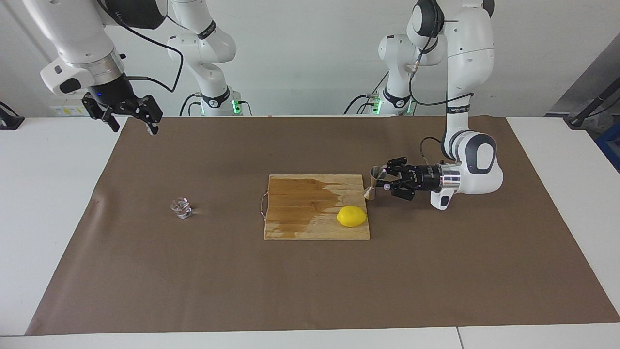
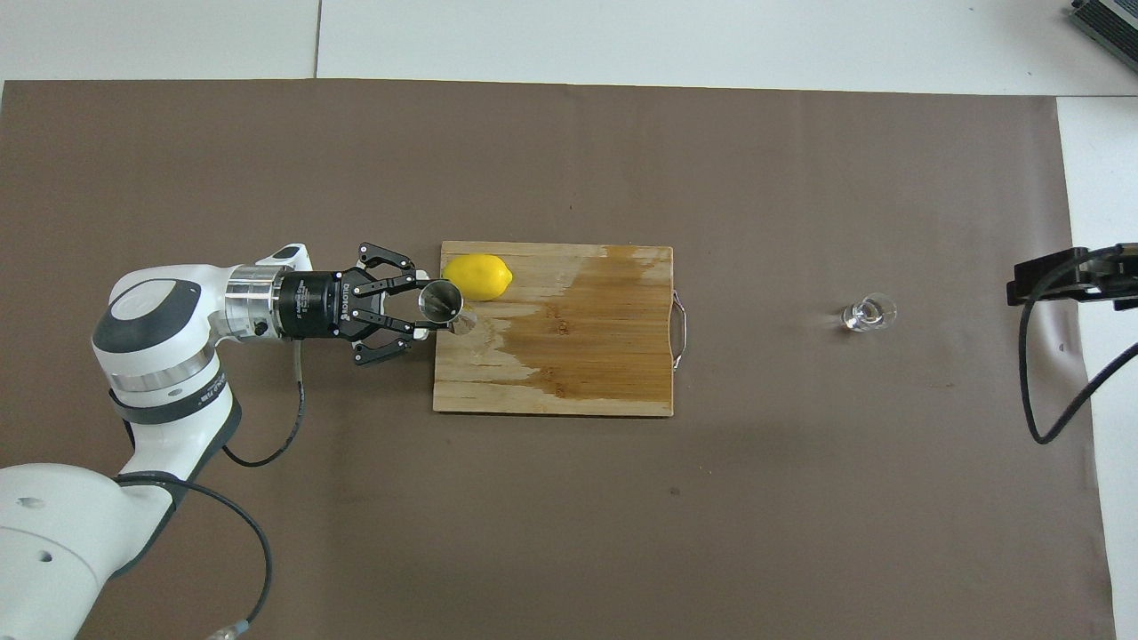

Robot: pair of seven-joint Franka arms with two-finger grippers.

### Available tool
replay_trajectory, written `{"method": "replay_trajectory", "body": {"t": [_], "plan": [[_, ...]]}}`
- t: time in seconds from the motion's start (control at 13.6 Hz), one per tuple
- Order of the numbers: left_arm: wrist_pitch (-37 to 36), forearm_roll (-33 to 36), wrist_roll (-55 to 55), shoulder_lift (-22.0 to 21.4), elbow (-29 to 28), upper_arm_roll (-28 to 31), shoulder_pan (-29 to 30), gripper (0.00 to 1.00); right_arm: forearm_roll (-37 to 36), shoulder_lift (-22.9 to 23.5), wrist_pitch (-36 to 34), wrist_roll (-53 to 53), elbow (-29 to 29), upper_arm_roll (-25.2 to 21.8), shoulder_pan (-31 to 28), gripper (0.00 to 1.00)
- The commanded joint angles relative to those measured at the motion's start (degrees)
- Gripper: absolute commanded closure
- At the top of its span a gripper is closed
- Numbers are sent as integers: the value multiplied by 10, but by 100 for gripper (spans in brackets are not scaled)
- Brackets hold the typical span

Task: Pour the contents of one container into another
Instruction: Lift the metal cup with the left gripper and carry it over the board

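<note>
The steel jigger hangs roughly upright in the air, and my left gripper is shut on it from the side. It is over the edge of the wooden cutting board at the left arm's end, close to the lemon. The tiny clear glass cup stands alone on the brown mat toward the right arm's end. My right gripper waits open and raised over the mat's edge, holding nothing.
The cutting board lies mid-table with a dark wet stain over much of it and a wire handle on the side toward the glass cup. A brown mat covers the table.
</note>
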Motion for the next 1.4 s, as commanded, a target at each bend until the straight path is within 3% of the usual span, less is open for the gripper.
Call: {"method": "replay_trajectory", "body": {"t": [0.0,0.89,1.33], "plan": [[28,-44,-5,-17,-29,50,-78,67,4,-1,0,-1,0,2,-6,0],[159,-175,4,8,-28,70,-201,67,-5,0,-1,-4,0,2,-6,0],[162,-210,45,29,-29,68,-215,66,-8,1,0,-15,0,1,-6,0]]}}
